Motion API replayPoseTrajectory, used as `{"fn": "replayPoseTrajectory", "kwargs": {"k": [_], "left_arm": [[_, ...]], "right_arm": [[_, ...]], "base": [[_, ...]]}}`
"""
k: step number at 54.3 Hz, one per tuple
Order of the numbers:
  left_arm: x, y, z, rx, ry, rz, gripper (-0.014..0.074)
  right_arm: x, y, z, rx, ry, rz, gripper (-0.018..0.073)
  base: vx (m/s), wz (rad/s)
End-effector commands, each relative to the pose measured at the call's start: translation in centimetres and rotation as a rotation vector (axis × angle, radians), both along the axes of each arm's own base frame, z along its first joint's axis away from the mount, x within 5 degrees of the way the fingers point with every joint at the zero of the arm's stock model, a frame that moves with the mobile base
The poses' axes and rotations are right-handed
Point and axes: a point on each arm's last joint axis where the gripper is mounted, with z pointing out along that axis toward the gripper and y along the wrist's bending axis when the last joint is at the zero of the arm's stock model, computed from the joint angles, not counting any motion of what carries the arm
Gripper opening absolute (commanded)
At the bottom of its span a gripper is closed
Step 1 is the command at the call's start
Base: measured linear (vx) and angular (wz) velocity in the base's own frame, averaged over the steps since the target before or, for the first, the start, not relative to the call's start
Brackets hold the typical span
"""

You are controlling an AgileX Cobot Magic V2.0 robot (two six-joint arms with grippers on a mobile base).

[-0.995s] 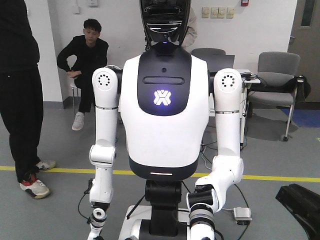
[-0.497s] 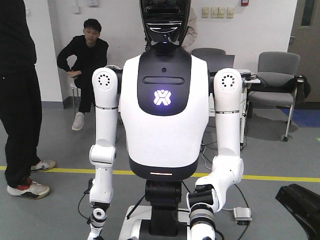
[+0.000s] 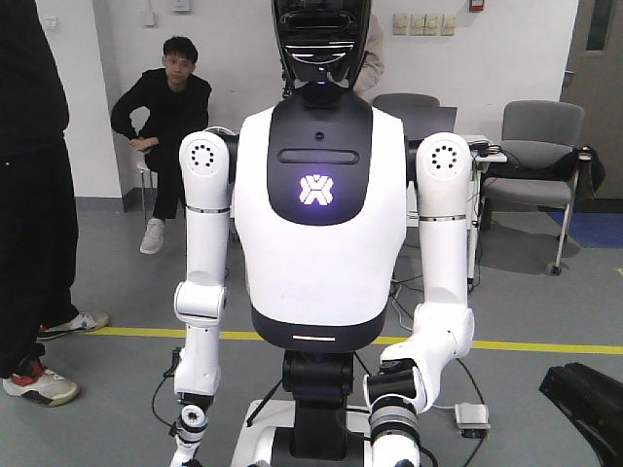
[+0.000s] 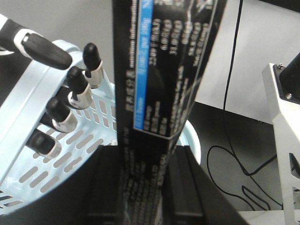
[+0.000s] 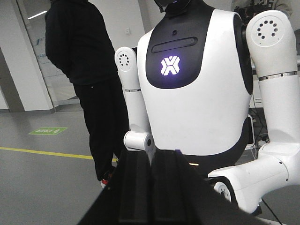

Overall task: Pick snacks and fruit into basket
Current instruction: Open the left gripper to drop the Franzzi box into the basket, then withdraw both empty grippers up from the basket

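Grey floor with a yellow line lies behind a white humanoid robot point(image 3: 319, 224); a white tabletop shows behind it, at the right. The left claw point(image 4: 145, 157) is clamped on the lower end of the black packet point(image 4: 164, 70), which stands upright with the basket point(image 4: 28, 108) behind it. A black-fingered hand point(image 4: 70, 98) hooks over the basket's left rim. The right claw point(image 5: 150, 161) has its jaws together on nothing. Whether the packet hangs over the opening or over the rim I cannot tell, so letting go here may drop it on the rim or the floor. Gripped so low, the tall packet could tip sideways. A swing left would likely knock that hand, and the basket, held rather than resting, might tilt
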Motion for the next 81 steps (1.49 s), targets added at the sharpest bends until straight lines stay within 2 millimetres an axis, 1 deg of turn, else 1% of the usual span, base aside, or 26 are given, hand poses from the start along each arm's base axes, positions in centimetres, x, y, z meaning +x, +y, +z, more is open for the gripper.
{"fn": "replayPoseTrajectory", "kwargs": {"k": [1,5,9,13,19,29,36,40,43,46,48,49,53,58,62,65,70,72,81], "left_arm": [[0.1,-0.5,2.5,-0.108,-0.026,0.0,0.0407],[0.1,-0.5,2.4,-0.105,-0.027,0.003,0.0525],[0.3,-0.5,2.3,-0.091,-0.031,0.018,0.0596],[0.4,-0.4,2.2,-0.075,-0.036,0.036,0.0628],[0.5,-0.4,2.2,-0.072,-0.037,0.039,0.0616],[0.4,-0.4,2.3,-0.074,-0.038,0.038,0.0545],[0.4,-0.2,2.8,-0.076,-0.059,0.048,0.0453],[0.4,0.1,3.6,-0.069,-0.091,0.073,0.035],[0.4,0.5,4.3,-0.061,-0.123,0.101,0.0244],[0.3,1.0,5.4,-0.05,-0.17,0.147,0.0104],[0.2,1.3,6.1,-0.048,-0.199,0.17,0.0042],[0.2,1.6,6.6,-0.041,-0.22,0.195,-0.0015],[-0.1,2.6,8.4,-0.039,-0.273,0.28,-0.0011],[-0.7,3.9,10.7,-0.074,-0.286,0.389,-0.0011],[-1.7,5.0,12.4,-0.106,-0.304,0.451,-0.001],[-2.7,5.7,13.3,-0.117,-0.345,0.453,-0.001],[-4.5,7.0,14.0,-0.113,-0.422,0.437,-0.001],[-5.2,7.5,14.1,-0.123,-0.425,0.447,-0.001],[-7.6,9.9,13.4,-0.162,-0.392,0.555,-0.0008]], "right_arm": [[-0.2,0.2,1.6,0.028,-0.082,0.028,-0.0009],[-0.2,0.2,1.6,0.028,-0.082,0.028,-0.0009],[-0.2,0.2,1.6,0.028,-0.082,0.028,-0.0009],[-0.2,0.2,1.6,0.028,-0.082,0.028,-0.0009],[-0.2,0.2,1.6,0.028,-0.082,0.028,-0.0009],[-0.2,0.2,1.6,0.028,-0.082,0.028,-0.0009],[-0.2,0.2,1.6,0.028,-0.082,0.028,-0.0009],[-0.2,0.2,1.6,0.028,-0.082,0.028,-0.0009],[-0.2,0.2,1.6,0.028,-0.082,0.028,-0.0009],[-0.2,0.2,1.6,0.028,-0.082,0.028,-0.0009],[-0.2,0.2,1.6,0.028,-0.082,0.028,-0.0009],[-0.2,0.2,1.6,0.028,-0.082,0.028,-0.0009],[-0.2,0.2,1.6,0.028,-0.082,0.028,-0.0009],[-0.2,0.2,1.6,0.028,-0.082,0.028,-0.0009],[-0.2,0.2,1.6,0.028,-0.082,0.028,-0.0009],[-0.2,0.2,1.6,0.028,-0.082,0.028,-0.0009],[-0.2,0.2,1.5,0.027,-0.08,0.026,-0.0009],[-0.2,0.2,1.5,0.027,-0.08,0.026,-0.0009],[-0.2,0.2,1.5,0.027,-0.08,0.026,-0.0009]], "base": [[0.0,0.0],[0.0,0.0],[0.0,0.0],[0.0,0.0],[0.0,0.0],[0.0,0.0],[0.0,0.0],[0.0,0.0],[0.0,0.0],[0.0,0.0],[0.0,0.0],[0.0,0.0],[0.0,0.0],[0.0,0.0],[0.0,0.0],[0.0,0.0],[0.0,0.0],[0.0,0.0],[0.0,0.0]]}}
